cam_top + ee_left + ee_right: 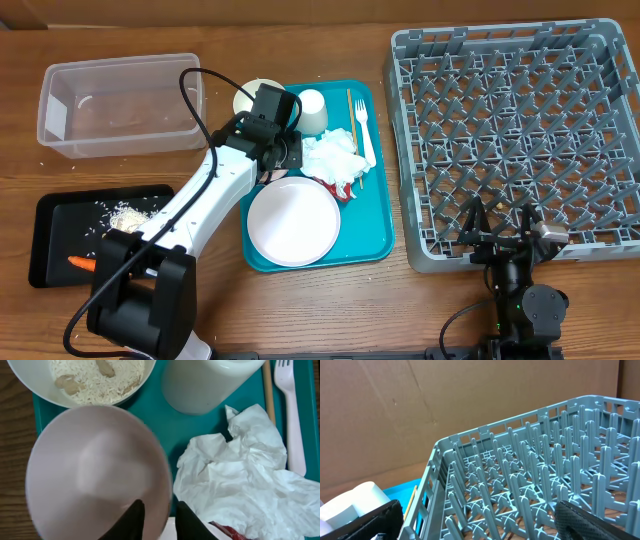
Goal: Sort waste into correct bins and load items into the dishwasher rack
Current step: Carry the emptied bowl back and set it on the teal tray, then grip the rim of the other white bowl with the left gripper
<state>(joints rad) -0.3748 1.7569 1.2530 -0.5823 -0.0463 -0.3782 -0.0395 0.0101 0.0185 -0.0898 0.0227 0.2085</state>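
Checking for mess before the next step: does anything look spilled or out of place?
Nothing damaged, but rice grains lie scattered across the black tray, and the rice bowl on the teal tray is not yet emptied, unlike the empty bowl at the left gripper.

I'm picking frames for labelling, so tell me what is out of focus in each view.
Left wrist view: the bowl at the left pincer is blurred, the napkin crisp. Right wrist view: the rack is sharp, the fingers of the right pincer dark and soft at the bottom corners. Overhead view: sharp, evenly lit.
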